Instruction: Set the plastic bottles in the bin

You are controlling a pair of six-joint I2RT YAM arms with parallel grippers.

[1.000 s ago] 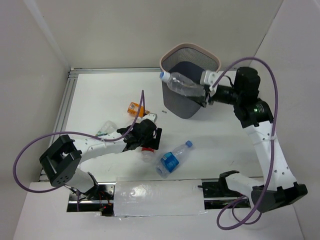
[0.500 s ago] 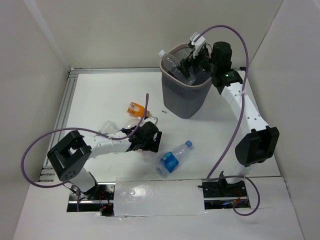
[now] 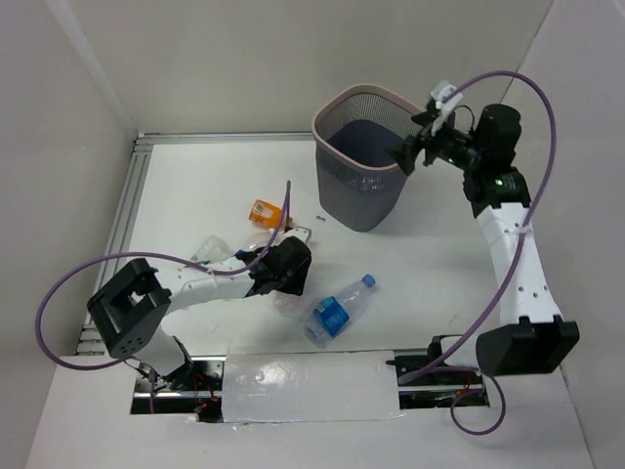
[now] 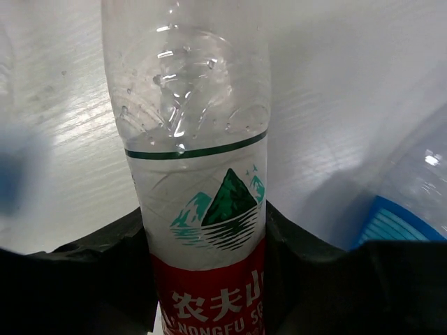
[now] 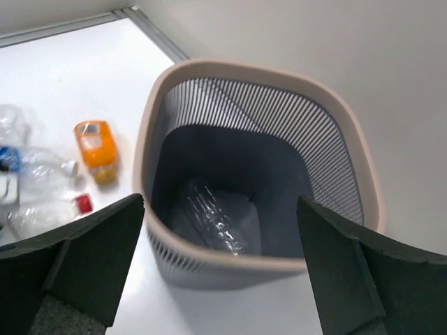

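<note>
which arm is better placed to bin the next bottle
Left, likely: its jaws are closed on the red-label bottle, ready to lift. The right arm's jaws hang open and empty beside the bin.

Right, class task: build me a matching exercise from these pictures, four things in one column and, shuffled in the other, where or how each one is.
Column A
1 red-label bottle
2 orange bottle
3 blue-label bottle
4 right claw

Column B
a lying on the table, in front of the bin, towards the arm bases
b open and empty, up by the bin's rim
c clamped in the left claw
d on the table, left of the bin in the top view

Pairs: 1-c, 2-d, 3-a, 4-b
</note>
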